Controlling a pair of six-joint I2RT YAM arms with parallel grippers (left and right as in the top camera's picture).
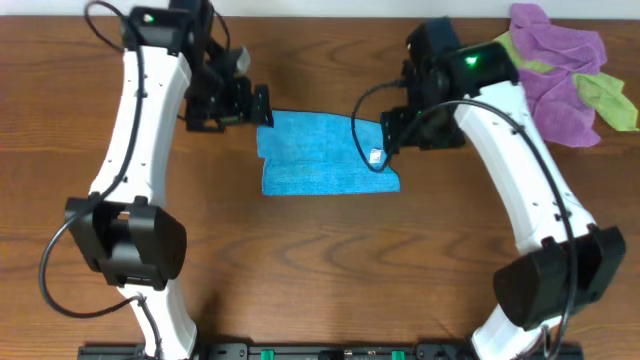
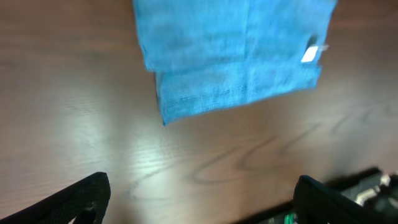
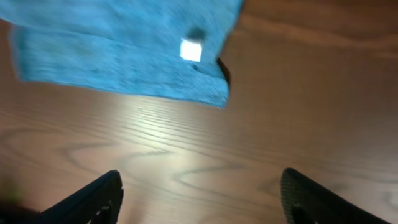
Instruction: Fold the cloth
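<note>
Spread apart and empty, the left gripper (image 2: 202,202) is held off the far-left corner and the right gripper (image 3: 202,199) beside the tagged right end of the cloth (image 1: 320,155), which is laid lengthwise left-to-right on the table (image 1: 320,270) between them.

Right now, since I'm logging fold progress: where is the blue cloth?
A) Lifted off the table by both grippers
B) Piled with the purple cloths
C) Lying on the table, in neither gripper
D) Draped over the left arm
C: the cloth lies on the table, and the wrist views show the left gripper and right gripper open with nothing between their fingers.
</note>
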